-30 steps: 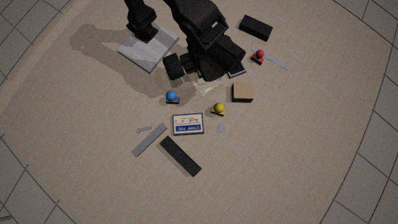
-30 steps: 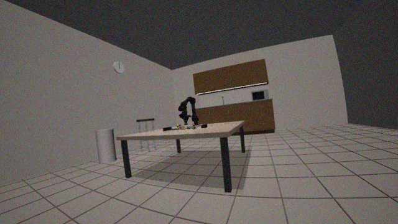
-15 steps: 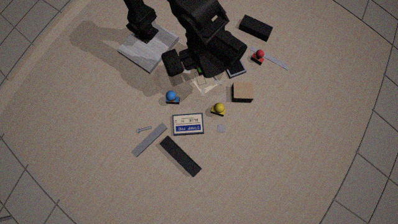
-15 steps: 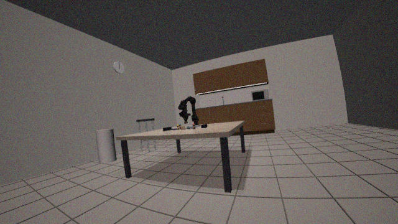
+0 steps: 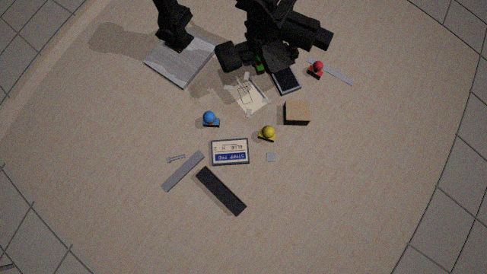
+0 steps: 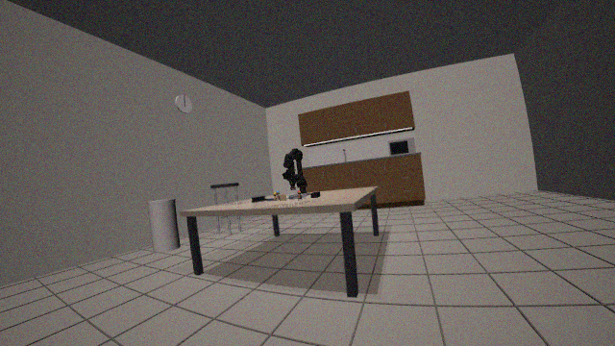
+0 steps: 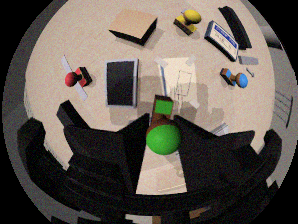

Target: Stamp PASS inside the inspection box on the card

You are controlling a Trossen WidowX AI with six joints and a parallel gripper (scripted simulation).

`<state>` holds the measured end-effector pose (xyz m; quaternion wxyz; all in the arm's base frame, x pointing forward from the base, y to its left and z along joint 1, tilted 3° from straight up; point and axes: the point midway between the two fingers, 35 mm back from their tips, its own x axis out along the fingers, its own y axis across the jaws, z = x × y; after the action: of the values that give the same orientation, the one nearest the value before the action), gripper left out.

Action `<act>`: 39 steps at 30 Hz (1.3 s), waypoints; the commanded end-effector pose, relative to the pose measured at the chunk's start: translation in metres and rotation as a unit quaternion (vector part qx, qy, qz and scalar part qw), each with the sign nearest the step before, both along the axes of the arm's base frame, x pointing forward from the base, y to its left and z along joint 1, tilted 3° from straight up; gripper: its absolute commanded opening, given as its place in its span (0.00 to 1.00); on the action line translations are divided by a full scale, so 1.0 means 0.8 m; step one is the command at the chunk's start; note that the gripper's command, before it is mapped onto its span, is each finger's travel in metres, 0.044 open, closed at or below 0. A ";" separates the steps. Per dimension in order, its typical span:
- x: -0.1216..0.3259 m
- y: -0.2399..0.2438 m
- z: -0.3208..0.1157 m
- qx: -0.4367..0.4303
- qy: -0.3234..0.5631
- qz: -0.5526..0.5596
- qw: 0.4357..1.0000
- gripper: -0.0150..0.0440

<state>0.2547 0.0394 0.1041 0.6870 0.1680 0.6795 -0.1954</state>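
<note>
My gripper (image 7: 161, 117) is shut on the green stamp (image 7: 164, 139) (image 5: 259, 68), with its green-marked block pointing away from the fingers. It hangs above the bench, beside the card's near end. The card (image 5: 259, 104) (image 7: 172, 64) is taped down. Its box outline (image 5: 240, 96) (image 7: 190, 84) is visible, with faint lines overlapping its end; whether these are a print I cannot tell. The open ink pad (image 5: 287, 81) (image 7: 121, 83) lies beside the card. The lid marked STAMP PAD (image 5: 230, 151) (image 7: 223, 39) lies apart. The stamp's printing face is hidden.
Stamps with red (image 5: 318, 65) (image 7: 71, 79), blue (image 5: 208, 116) (image 7: 242, 80) and yellow (image 5: 268, 132) (image 7: 192, 16) knobs stand around. A wooden block (image 5: 297, 110) (image 7: 134, 22), a black bar (image 5: 221, 191), a grey bar (image 5: 183, 171) and a grey board (image 5: 179, 68) lie on the bench.
</note>
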 end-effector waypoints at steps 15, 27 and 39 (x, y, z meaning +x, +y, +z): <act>-0.029 0.101 -0.001 0.005 0.000 -0.002 1.000 0.25; -0.048 0.134 -0.002 0.005 0.001 -0.002 1.000 0.25; -0.046 0.135 -0.026 0.005 0.001 -0.002 1.000 0.25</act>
<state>0.2189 0.1469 0.0908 0.6870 0.1715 0.6795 -0.1919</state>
